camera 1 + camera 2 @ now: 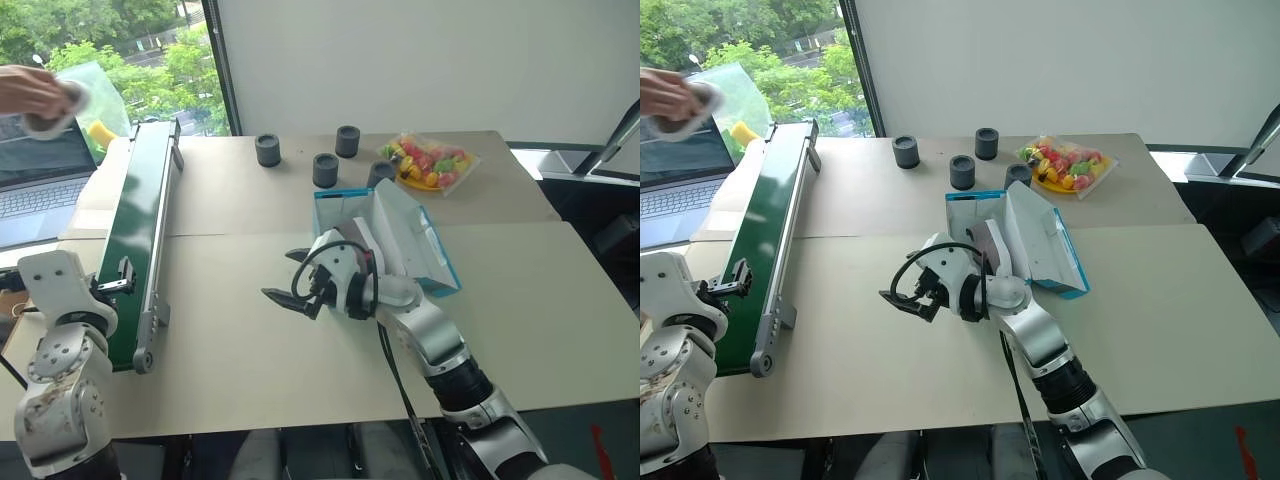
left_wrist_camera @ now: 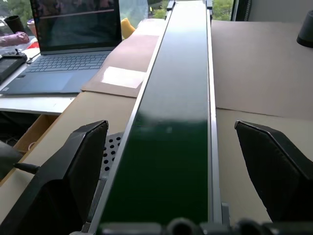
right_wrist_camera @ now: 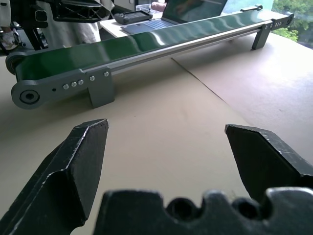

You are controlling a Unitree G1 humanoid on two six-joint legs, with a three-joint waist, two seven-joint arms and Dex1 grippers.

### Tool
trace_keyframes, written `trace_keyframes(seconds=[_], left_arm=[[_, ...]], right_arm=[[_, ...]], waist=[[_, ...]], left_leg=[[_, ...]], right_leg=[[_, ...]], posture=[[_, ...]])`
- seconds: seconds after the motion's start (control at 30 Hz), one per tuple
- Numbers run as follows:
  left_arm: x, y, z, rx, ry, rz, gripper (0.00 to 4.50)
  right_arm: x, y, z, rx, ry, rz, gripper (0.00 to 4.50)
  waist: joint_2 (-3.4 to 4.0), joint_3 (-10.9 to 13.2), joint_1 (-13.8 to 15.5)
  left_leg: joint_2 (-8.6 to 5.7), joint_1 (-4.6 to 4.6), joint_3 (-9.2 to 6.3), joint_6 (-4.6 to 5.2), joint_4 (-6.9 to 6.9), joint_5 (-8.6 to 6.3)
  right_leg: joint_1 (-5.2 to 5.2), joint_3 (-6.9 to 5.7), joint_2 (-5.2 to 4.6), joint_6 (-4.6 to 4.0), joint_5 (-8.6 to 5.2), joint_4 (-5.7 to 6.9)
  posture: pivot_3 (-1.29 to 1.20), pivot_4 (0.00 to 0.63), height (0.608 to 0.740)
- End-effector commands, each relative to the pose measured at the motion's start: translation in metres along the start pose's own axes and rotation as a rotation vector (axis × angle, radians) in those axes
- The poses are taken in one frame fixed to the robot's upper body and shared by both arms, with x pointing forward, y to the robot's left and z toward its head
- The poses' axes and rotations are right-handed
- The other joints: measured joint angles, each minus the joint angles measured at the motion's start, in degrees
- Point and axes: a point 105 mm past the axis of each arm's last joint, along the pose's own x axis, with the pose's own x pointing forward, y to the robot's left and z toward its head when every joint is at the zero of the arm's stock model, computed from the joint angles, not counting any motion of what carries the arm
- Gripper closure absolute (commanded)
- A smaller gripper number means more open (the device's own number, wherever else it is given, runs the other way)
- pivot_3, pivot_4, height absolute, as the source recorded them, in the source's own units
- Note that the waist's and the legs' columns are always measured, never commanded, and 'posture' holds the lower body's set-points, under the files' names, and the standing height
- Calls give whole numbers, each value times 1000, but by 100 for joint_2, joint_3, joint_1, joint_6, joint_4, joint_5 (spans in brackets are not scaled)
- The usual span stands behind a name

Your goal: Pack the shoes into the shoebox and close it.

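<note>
The cyan-blue shoebox [image 1: 441, 262] lies at the table's middle, and its pale lid flap [image 1: 400, 228] stands up. Part of a dark shoe [image 1: 985, 238] shows inside, half hidden behind my right hand. My right gripper [image 1: 283, 275] is open and empty just left of the box, low over the bare tabletop; in the right wrist view the right gripper [image 3: 166, 147] points toward the green belt. My left gripper [image 1: 120, 276] is open at the near end of that belt, and its fingers [image 2: 83, 161] straddle the belt without touching it.
A long dark-green conveyor unit [image 1: 140, 225] runs along the table's left side. Beyond it sit a laptop [image 1: 40, 180] and a person's hand [image 1: 35, 95] holding something. Several black cylinders [image 1: 268, 150] and a bag of colourful toys [image 1: 430, 162] are at the back.
</note>
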Motion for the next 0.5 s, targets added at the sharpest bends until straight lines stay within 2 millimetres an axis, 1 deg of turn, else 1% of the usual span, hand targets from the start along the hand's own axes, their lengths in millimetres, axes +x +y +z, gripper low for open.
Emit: trace_keyframes(seconds=[0.03,0.3,0.5], left_arm=[[1,4,7,-3,-39,16,30],[7,-8,-1,-60,-7,-36,30],[9,-15,-8,-66,15,-62,30]], right_arm=[[1,-6,9,-35,-13,-34,0],[5,-13,19,-40,-34,-79,0],[7,-16,25,-27,-46,-98,0]], waist=[[0,0,2],[0,0,0],[0,0,-1]], left_leg=[[0,0,0,0,0,0],[1,0,0,0,0,0],[2,0,0,0,0,0]], right_leg=[[0,0,0,0,0,0],[0,0,1,0,0,0],[-1,0,1,0,0,0]], posture=[[0,150,740],[0,150,740],[0,150,740]])
